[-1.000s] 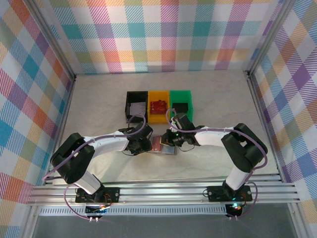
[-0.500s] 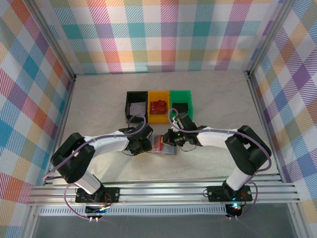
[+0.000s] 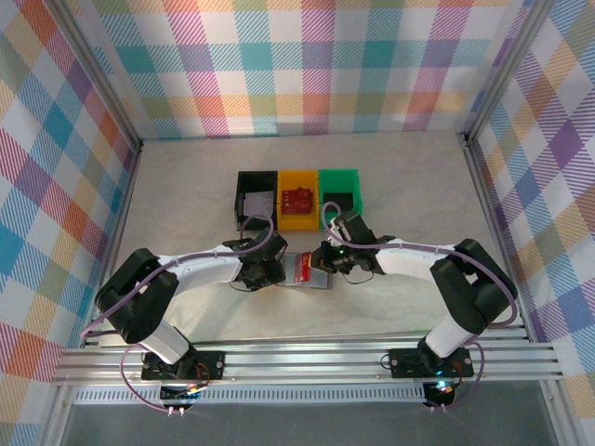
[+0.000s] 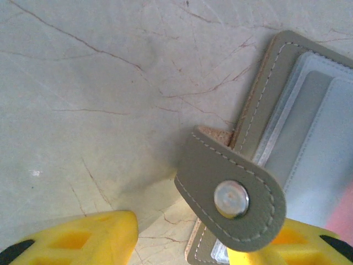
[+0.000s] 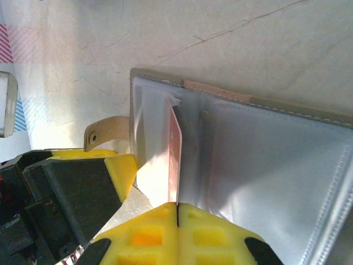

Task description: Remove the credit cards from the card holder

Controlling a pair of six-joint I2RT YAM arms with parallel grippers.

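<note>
Credit card (image 5: 175, 157) pinched in the closed right hand (image 5: 177, 208) shows from its wrist; left hand (image 4: 182, 243) stands half-open.

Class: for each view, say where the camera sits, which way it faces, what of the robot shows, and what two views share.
Top external: high behind the robot, looking down on the table; both arms show.
Left wrist: on the left arm, looking down at the card holder; left gripper open.
Right wrist: on the right arm, facing the card holder; right gripper shut on the red card.
Shared: both wrist views show the card holder's strap.
</note>
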